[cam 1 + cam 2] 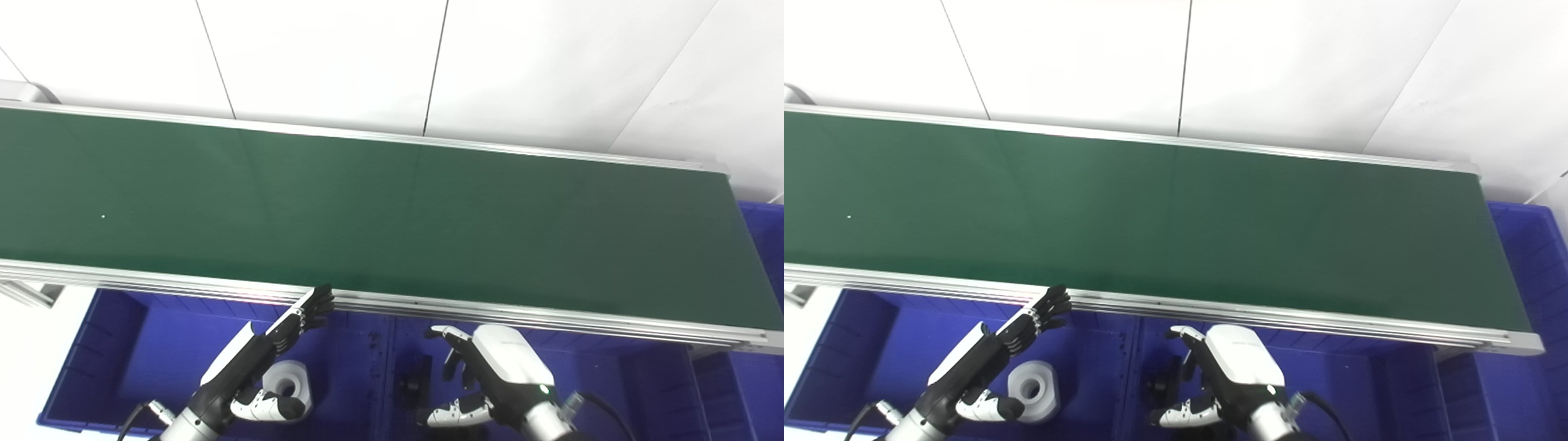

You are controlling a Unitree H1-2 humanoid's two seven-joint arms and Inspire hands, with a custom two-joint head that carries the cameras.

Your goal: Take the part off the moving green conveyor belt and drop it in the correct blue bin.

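Note:
The green conveyor belt (pixel 392 214) runs across the view with no part on it. My left hand (pixel 263 355) is open, fingers stretched toward the belt's near rail, holding nothing, above the left blue bin (pixel 153 355). A white ring-shaped part (pixel 288 383) lies in that bin just under the hand. My right hand (pixel 490 380) is open with fingers curled down over the middle blue bin (pixel 588 373), holding nothing. A black part (pixel 411 380) lies in that bin beside the right hand.
The belt's aluminium near rail (pixel 490 312) overhangs the bins. Another blue bin (pixel 765 245) stands at the belt's right end. A white wall is behind the belt. A tiny white speck (pixel 103 216) sits on the belt at left.

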